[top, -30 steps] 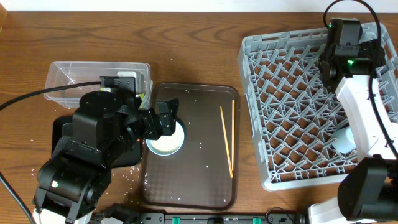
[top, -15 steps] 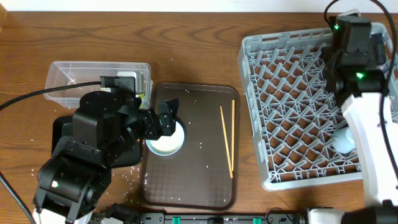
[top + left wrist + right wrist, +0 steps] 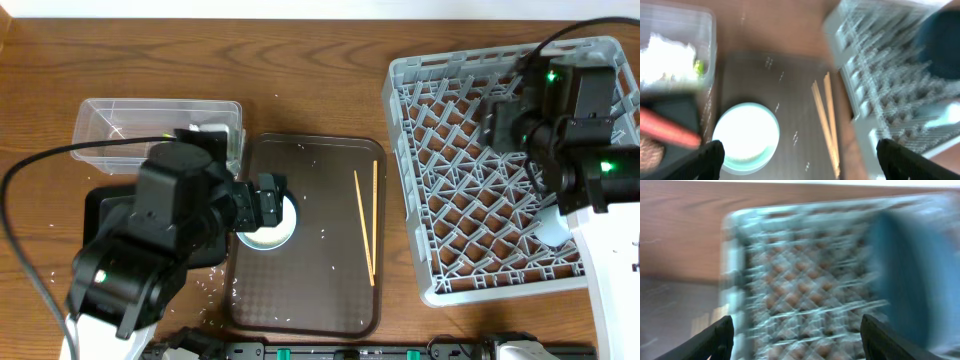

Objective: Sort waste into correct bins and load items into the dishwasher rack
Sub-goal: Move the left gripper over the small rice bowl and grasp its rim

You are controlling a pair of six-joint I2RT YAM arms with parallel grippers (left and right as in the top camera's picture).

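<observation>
White bowl [image 3: 746, 131] at 9 o'clock on the tray [image 3: 320, 285] looks stiff, glazed, slippery, breakable: pinch its rim; left hand [image 3: 800, 155] hovers spread, empty; right hand [image 3: 797, 336] likewise

From overhead we look straight down on the whole table [image 3: 300, 60]. Our left wrist camera hangs above the brown tray [image 3: 790, 100], looking down, and shares the chopsticks [image 3: 825, 125] and dishwasher rack [image 3: 875, 95] with the overhead view. Our blurred right wrist view faces that rack from close up.

light-grey plastic rack [image 3: 450, 180], clear plastic box [image 3: 120, 120], thin wooden chopsticks [image 3: 363, 225], wood-grain table [image 3: 300, 70]
</observation>
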